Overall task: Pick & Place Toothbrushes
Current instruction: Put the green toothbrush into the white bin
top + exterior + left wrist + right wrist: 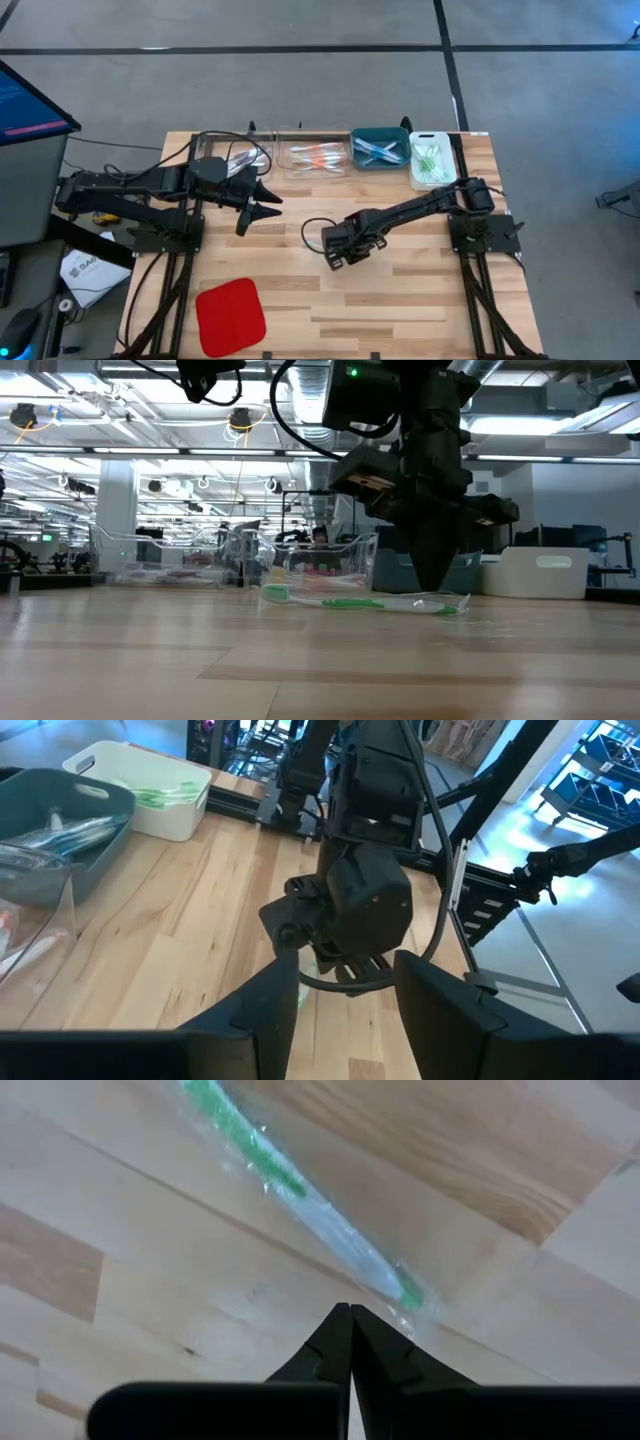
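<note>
A green toothbrush point(350, 602) in a clear wrapper lies flat on the wooden table, near its middle; the right wrist view shows the toothbrush point(325, 1225) too. My right gripper point(350, 1310) points down over the wrapper's end and is shut with nothing between its fingers; the low view shows the right gripper point(436, 588) just above that end. Back on the left, my left gripper point(270, 202) hangs open above the table, facing the right arm. Other toothbrushes lie in the bins along the far edge. My right gripper's shut fingertips point(340, 1325) come down from above right beside the wrapper's end point(410, 1295). I cannot tell whether they touch it. The toothbrush lies flat on the table.
Along the far edge stand two clear bins point(235, 160) point(315, 157), a teal bin point(380, 148) and a white bin point(430, 160), each with toothbrushes. A flat red pad point(230, 312) lies at the near left. A black cable point(312, 232) loops by the right gripper.
</note>
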Robot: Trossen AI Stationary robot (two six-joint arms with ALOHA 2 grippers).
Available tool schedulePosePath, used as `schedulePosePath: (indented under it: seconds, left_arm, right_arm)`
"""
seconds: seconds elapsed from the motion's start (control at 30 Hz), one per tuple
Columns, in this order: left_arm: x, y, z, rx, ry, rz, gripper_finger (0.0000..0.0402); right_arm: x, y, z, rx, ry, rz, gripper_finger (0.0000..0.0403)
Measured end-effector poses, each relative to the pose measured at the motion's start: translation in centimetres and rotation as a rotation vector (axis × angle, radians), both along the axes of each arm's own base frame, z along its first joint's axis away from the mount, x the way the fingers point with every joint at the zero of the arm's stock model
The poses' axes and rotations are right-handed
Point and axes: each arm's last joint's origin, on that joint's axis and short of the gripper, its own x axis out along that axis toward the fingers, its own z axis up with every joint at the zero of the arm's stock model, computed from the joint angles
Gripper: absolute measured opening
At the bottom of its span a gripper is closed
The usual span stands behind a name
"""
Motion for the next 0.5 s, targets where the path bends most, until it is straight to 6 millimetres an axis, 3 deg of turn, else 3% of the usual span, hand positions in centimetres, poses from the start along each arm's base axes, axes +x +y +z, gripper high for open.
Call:
schedulePosePath:
  seconds: [0.27, 0.5]
  left_arm:
    - [0.0, 0.0, 0.0, -0.003, 0.0, -0.003, 0.0158]
    - [0.0, 0.0, 0.0, -0.002, 0.0, -0.003, 0.0158]
  right_arm:
    - [-0.2, 0.9, -0.1, 0.014, 0.005, 0.008, 0.0]
    - [-1.2, 0.4, -1.4, 0.012, 0.063, -0.027, 0.0]
